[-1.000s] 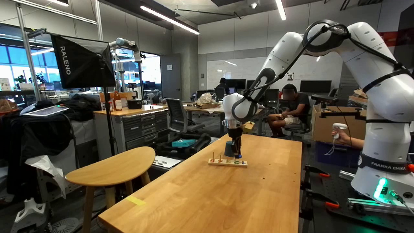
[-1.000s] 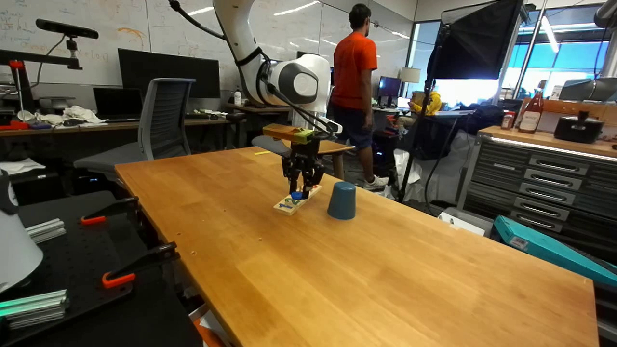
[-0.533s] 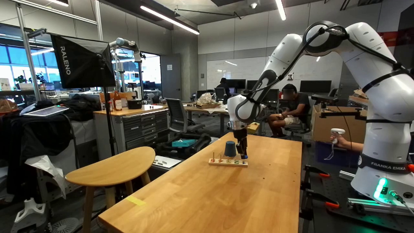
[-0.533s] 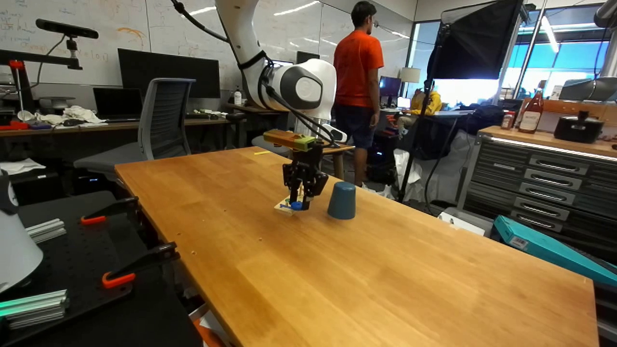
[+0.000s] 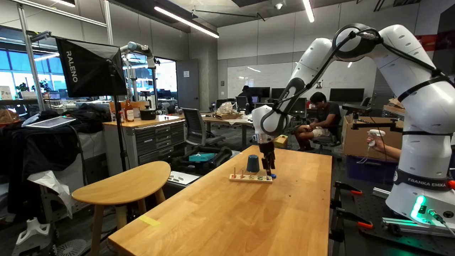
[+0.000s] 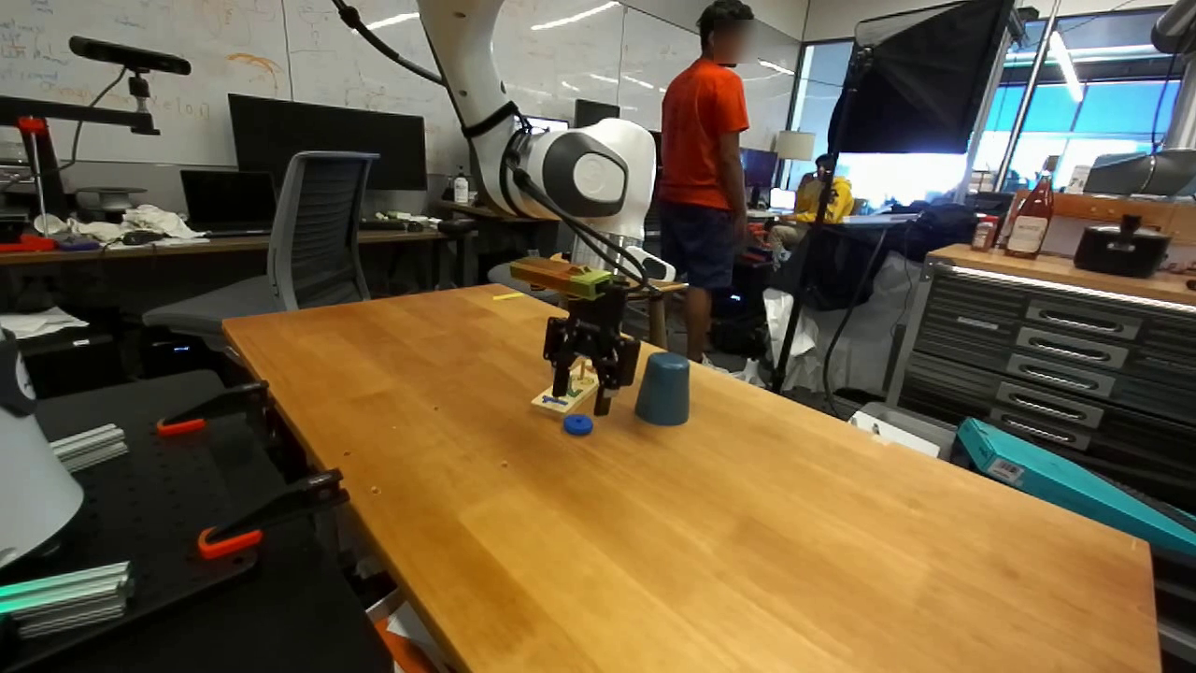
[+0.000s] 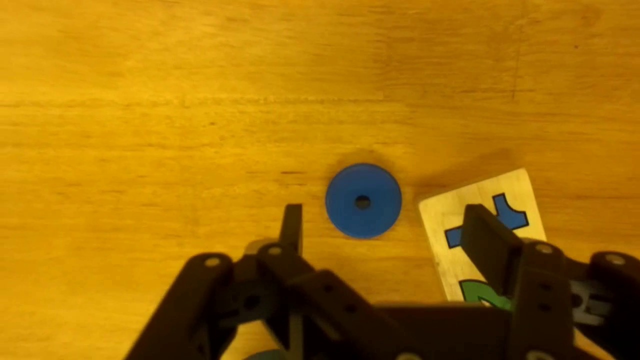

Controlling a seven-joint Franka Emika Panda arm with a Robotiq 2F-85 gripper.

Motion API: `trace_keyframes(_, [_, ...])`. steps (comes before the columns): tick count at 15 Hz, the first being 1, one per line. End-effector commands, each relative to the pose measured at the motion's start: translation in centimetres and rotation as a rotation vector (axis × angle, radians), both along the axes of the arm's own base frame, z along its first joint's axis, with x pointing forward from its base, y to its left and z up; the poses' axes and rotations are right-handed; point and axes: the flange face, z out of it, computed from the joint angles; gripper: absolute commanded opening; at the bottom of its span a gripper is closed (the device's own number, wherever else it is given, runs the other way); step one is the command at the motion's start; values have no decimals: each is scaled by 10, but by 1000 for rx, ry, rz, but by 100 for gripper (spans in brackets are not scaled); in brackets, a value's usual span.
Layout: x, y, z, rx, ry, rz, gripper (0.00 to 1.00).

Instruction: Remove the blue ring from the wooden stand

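Observation:
The blue ring (image 7: 363,222) lies flat on the table just off the end of the wooden stand, seen also in both exterior views as a small blue disc (image 6: 577,425). A narrow gap parts it from the stand (image 7: 434,212), a pale strip with painted numbers and upright pegs; its far part is hidden in the wrist view. Spread wide, my gripper (image 7: 383,206) stands open above, with nothing held. One fingertip (image 7: 293,220) is on the ring's free side, the other over the stand's end. In an exterior view the gripper (image 5: 269,171) partly covers the ring.
An upturned blue-grey cup (image 6: 663,391) stands on the table (image 6: 747,523) close beside the gripper. Clamps with orange tips (image 6: 231,544) hold the table's edge by the robot base. A person in an orange shirt (image 6: 705,140) stands beyond the table.
A second ago the gripper held the blue ring over the stand. It has moved past the stand's end, come down and opened, leaving the ring on the table.

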Motion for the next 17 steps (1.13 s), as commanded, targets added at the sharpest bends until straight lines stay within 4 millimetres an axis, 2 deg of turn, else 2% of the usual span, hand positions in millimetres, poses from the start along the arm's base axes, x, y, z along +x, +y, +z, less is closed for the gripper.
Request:
trace_keyframes(1, [5,0,39,8,-42,25,100])
trace_keyframes(5, [6,8,88,21,-69,117,100])
trace_keyframes(11, [-3,6,159,39,-104,205,100])
trace_keyframes(12, [-6,5,164,39,-103,209,100])
trace_keyframes(13, [8,7,146,14,-100,189,100])
trace_keyframes(15, [3,7,158,15,-103,199,100])
trace_keyframes(17, [0,7,159,16,-101,201,100])
